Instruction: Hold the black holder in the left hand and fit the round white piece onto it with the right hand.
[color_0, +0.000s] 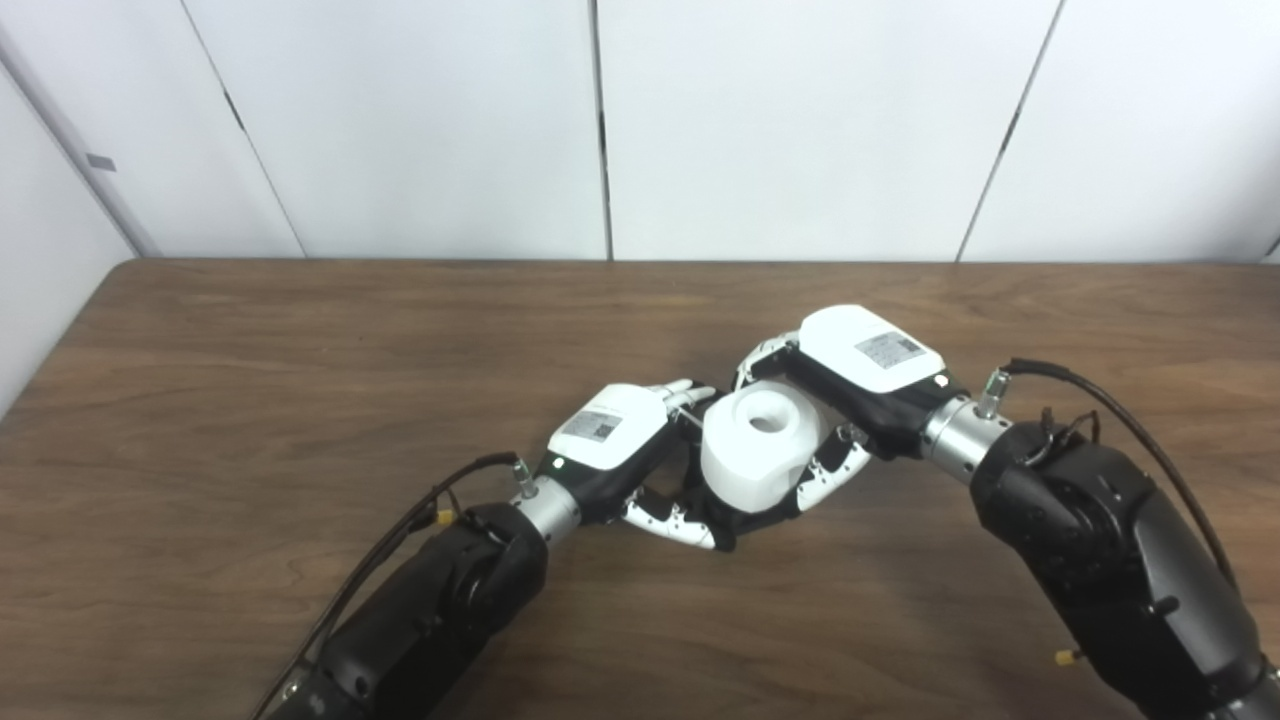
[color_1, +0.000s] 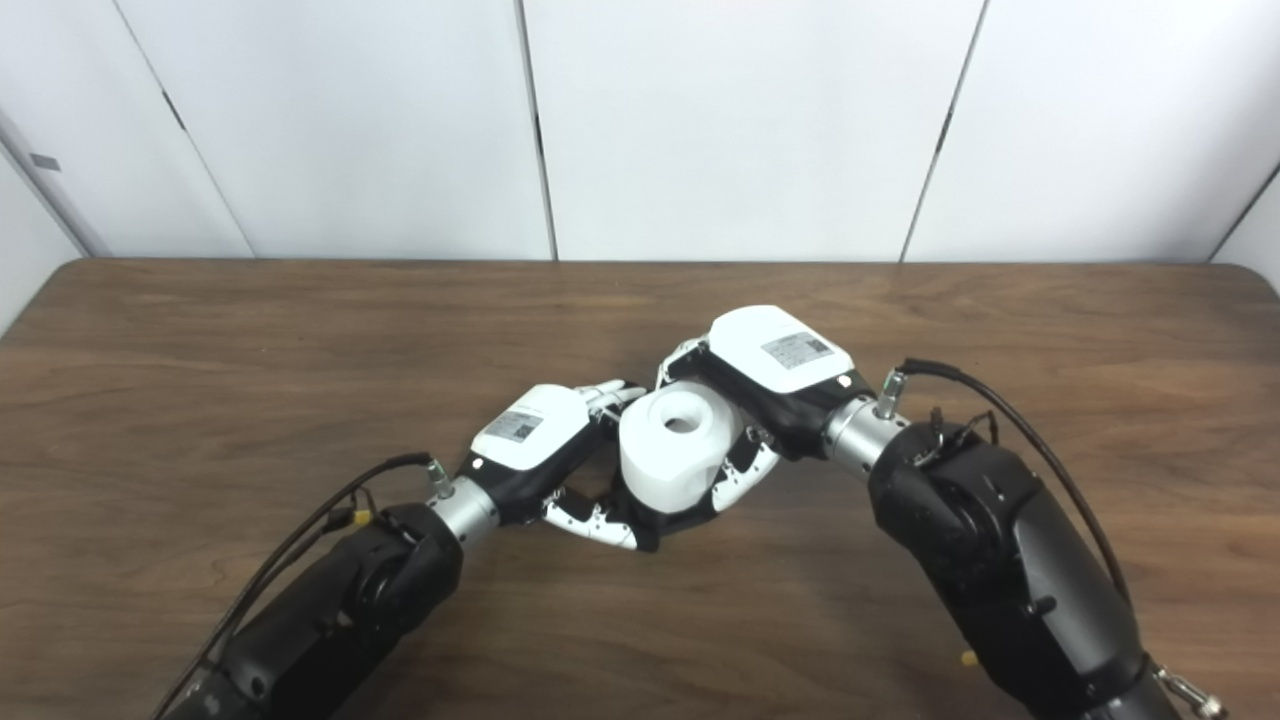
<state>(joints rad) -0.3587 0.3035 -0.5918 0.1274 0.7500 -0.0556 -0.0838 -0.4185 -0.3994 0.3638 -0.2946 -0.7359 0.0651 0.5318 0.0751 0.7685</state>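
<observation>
White piece (color_0: 762, 447) gripped between both hands above the table (color_0: 250, 400).
It is clasped by the right hand (color_0: 860, 380); the left hand's (color_0: 625, 450) fingers are curled on the black holder (color_0: 722, 528) beneath.

Bright, even indoor light, both views sharp enough but a little soft.

Light falls from above: the wooden table (color_0: 300, 400) shows a mild pale sheen along its far part, and only faint, short shadows lie under the arms. The white wall panels (color_1: 720, 120) are nearly washed out. The table's far edge bows slightly, hinting at wide-lens distortion. Fine detail on the hands' labels is blurred.
</observation>
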